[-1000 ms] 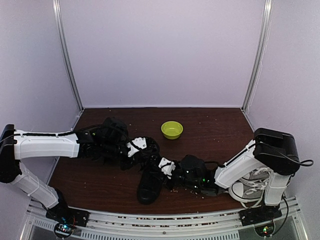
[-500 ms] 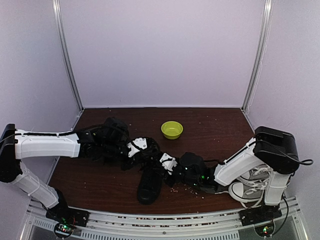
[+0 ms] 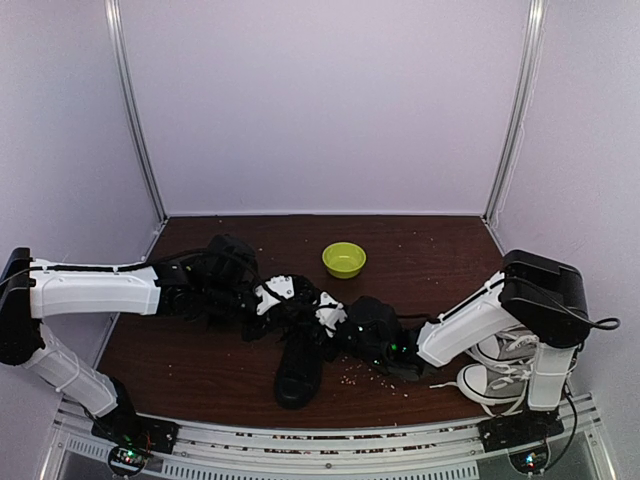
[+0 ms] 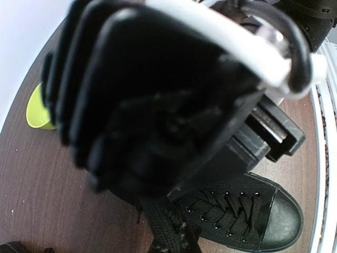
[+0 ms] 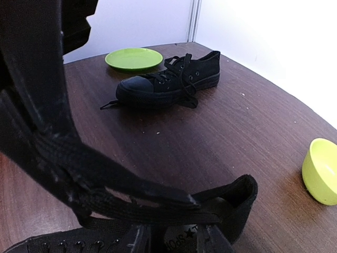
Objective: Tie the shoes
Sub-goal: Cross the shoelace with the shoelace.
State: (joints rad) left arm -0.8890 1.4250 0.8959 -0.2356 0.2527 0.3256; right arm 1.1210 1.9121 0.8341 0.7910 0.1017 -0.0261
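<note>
The black shoe [image 3: 298, 370] being worked on stands upright on its sole near the middle of the table [image 3: 200, 360]. Its long axis runs almost straight from far to near, with the toe toward the near edge and the heel under the two grippers. Its black laces [image 5: 79, 158] rise taut from the eyelets, close across the right wrist view. The left gripper [image 3: 290, 293] and right gripper [image 3: 333, 313] meet just above the heel and hide it from the top. For both, I cannot tell how far the fingers are parted: they show only as dark, blurred masses. The second black shoe [image 5: 168, 81] lies well apart on the left, side-on, beside a green plate [image 5: 133, 58]. A green bowl [image 3: 343, 260] sits just beyond the grippers. Grey-and-white sneakers [image 3: 500, 372] rest by the right arm's base, and crumbs [image 3: 350, 378] dot the wood.
</note>
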